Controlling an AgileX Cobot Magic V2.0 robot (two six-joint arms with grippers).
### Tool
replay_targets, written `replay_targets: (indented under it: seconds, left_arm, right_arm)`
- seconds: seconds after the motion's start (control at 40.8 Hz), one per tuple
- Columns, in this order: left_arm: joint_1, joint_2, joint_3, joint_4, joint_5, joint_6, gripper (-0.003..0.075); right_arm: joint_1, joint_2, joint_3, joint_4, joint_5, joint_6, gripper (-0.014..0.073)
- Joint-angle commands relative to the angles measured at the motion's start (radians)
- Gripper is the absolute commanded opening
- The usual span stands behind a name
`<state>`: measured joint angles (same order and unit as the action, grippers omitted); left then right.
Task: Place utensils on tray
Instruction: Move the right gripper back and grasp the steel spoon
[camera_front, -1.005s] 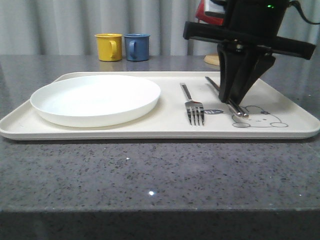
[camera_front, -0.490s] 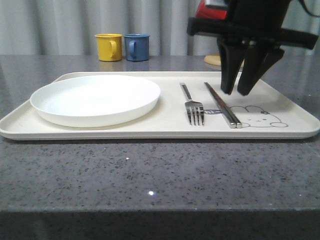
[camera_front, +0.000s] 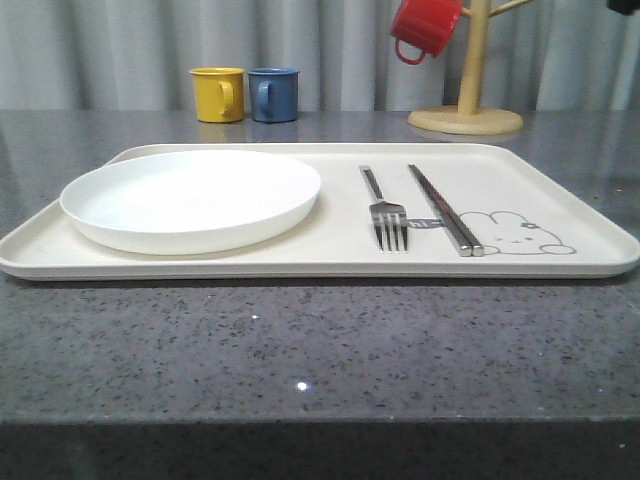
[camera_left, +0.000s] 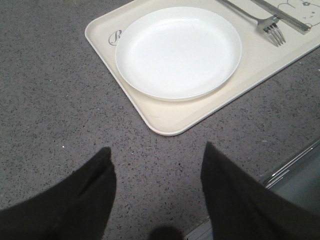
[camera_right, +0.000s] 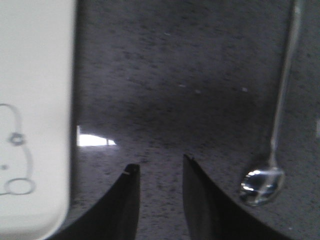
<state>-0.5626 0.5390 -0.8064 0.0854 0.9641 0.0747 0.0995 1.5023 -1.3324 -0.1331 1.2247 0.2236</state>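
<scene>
Fork (camera_front: 389, 214) and chopsticks (camera_front: 444, 208) lie on tray (camera_front: 560, 180), 3 o'clock of white plate (camera_front: 190, 198). Spoon (camera_right: 274, 140) on grey counter, off tray, 3 o'clock of right gripper (camera_right: 159, 172).

Spoon: probably light, stiff, slick; thin handle lies flat, so pinch mid-handle.

Right gripper narrow, empty. Left gripper (camera_left: 157, 160) wide, empty.

Script letter on tray corner, unreadable.

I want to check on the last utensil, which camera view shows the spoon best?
The right wrist view: the spoon lies whole on the dark table, bowl and long handle, off the tray, beside the open right tool. The spoon cannot be made out in the front and left wrist views.
</scene>
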Motion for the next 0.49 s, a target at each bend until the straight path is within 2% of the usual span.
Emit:
replay_targets:
  seconds: [0.0,0.245,0.466]
  left_arm:
    - [-0.005,0.004,-0.026,-0.004,-0.072,-0.010,0.0368]
    - [-0.005,0.004,-0.026,-0.004,-0.072,-0.010,0.0368]
    - [-0.005,0.004,-0.026,-0.004,-0.072,-0.010,0.0368]
  right_arm:
    - [-0.086,-0.034,0.007,-0.026,-0.027,-0.066,0.0254]
    - [-0.249,0.016,0.009,0.009,-0.057,-0.127,0.0254]
    - [-0.293,0.079,0.009,0.047,-0.081,-0.163,0.0254]
